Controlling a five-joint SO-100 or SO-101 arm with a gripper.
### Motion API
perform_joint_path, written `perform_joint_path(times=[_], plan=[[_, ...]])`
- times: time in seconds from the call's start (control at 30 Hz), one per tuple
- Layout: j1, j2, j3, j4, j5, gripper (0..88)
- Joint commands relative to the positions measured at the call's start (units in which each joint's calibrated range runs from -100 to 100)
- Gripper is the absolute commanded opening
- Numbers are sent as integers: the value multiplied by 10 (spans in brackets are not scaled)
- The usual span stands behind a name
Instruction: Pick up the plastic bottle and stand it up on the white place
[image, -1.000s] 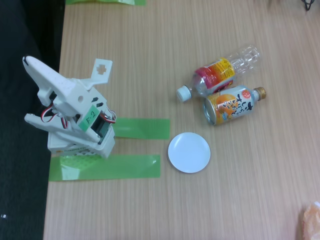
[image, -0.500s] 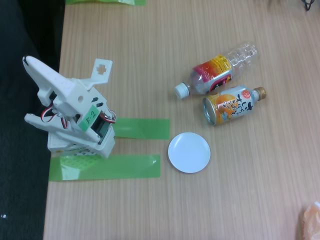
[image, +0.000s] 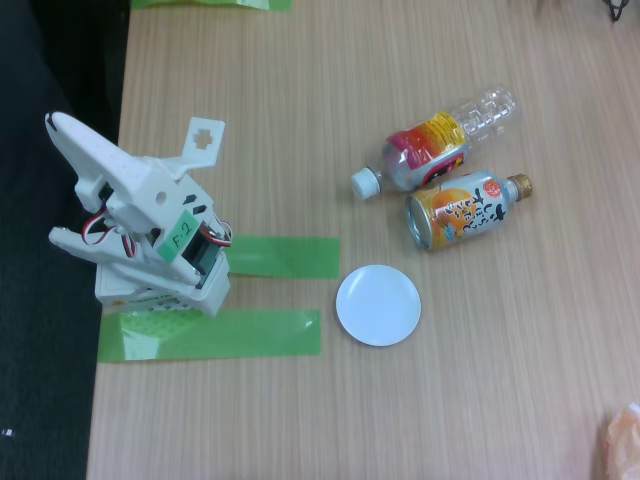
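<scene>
Clear ribbed plastic, white cap, pink-red-and-yellow band: the plastic bottle (image: 440, 148) lies on its side on the wooden table (image: 300, 420), cap pointing toward the arm, well apart from the claw (image: 70, 135) and to its right in the fixed view. The claw is folded back over the arm's base (image: 160, 290) at the table's left edge; its fingers read as close together, but whether they meet cannot be told from this angle. It holds nothing.

The white place (image: 378, 305) sits bare, nearer the bottle than the claw, lower right of it.

Judgement: the reach has not begun. A sound grasp would take the bottle across its labelled body, jaws spanning the width, clear of the orange-and-silver can (image: 462, 209), which lies just beside it and may be touching. A round body may roll if nudged.

Not made out: contact between the two containers; whether the bottle holds liquid; an orange object (image: 622, 440) cut off at the lower right corner.
</scene>
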Motion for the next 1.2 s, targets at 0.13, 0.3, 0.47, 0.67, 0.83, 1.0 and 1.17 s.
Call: perform_joint_path(times=[0.13, 0.3, 0.47, 0.67, 0.83, 1.0, 1.17], plan=[[2, 4, 4, -14, 0, 19], [2, 4, 4, -14, 1, 19], [3, 4, 4, -14, 0, 19], [0, 7, 4, -9, 0, 19], [3, 5, 4, 83, 4, 19], [0, 5, 3, 136, 4, 19], [0, 5, -61, 234, 0, 19]])
